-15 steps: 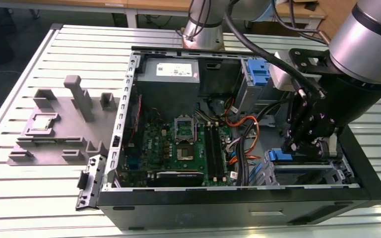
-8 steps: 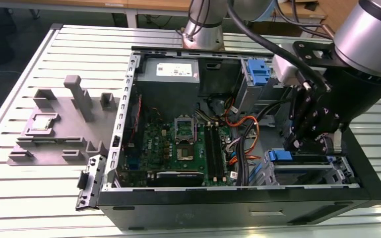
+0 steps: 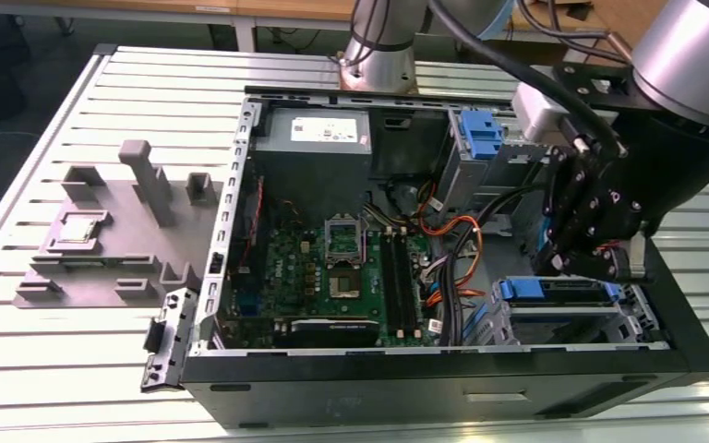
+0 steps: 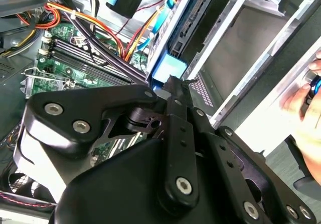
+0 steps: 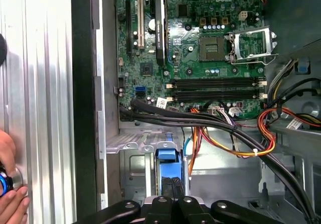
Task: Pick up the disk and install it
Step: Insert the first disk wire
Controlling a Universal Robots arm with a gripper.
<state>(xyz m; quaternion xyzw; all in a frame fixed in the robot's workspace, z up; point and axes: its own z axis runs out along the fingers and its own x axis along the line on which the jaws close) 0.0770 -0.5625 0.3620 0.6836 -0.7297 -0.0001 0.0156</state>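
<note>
Right now the arm's gripper (image 4: 173,84) is down inside the open computer case (image 3: 453,392), which lies on its side on a slatted metal table (image 3: 59,369). It sits over the drive cage (image 3: 576,325) in the case corner at the exterior view's right. The disk (image 3: 570,289) lies flat in the top of that cage, its blue plastic end facing the motherboard (image 3: 342,268). In both wrist views the black fingers are drawn together, with their tips right at that blue end. Whether they pinch it or merely touch it I can't tell. Orange and black cables (image 5: 225,138) run just beside the cage, between it and the board. Farther back in the case, a blue bracket (image 3: 484,134) stands upright near the grey power-supply box (image 3: 318,134). A grey fixture (image 3: 108,231) sits on the table outside the case, on the exterior view's left. In the first wrist view a person's hand (image 5: 10,196) is on the table beside the case wall, curled around something small and blue.
</note>
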